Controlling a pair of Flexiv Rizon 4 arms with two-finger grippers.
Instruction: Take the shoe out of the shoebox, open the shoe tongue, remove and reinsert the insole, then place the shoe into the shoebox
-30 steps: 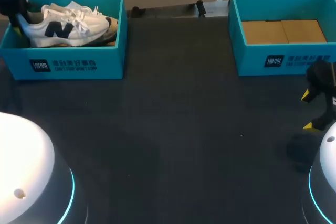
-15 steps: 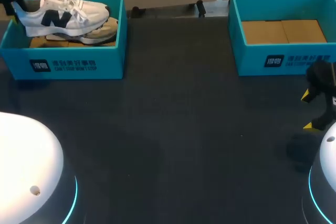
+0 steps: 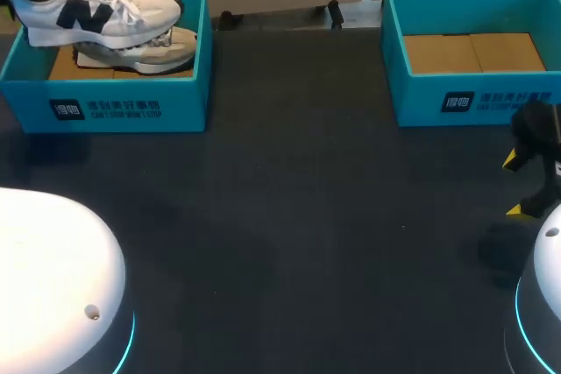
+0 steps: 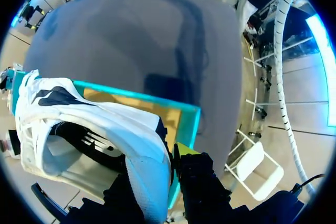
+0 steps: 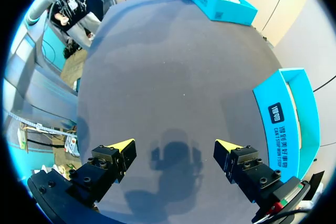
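- The shoe (image 3: 92,10) hangs over the left box (image 3: 105,107), sole down and about level. Its sole is above the box rim, over the far part of the box.
- Its long axis runs across the bench (image 3: 289,216): heel outward, at the bench's left side, and toe toward the middle.
- The left gripper (image 4: 165,177) pinches the heel, with one finger inside the collar and one outside on the heel's back. The rest of the shoe stretches away ahead of the fingers.
- The coming move, I judge, turns on carrying the shoe toe-first out over the near wall and down onto the open bench. From this height the sole looks free of the rim.
- The right gripper (image 3: 515,185) hovers low over the bench at the right side, near the right box (image 3: 473,98), with its fingers spread and nothing between them. It is well apart from the shoe, so the left arm is far the nearer.
- The shoe is a white trainer with a dark side emblem, white laces and a pale sole, and its mouth gapes open in the wrist view.
- A second shoe (image 3: 145,50) lies in the left box beneath it.
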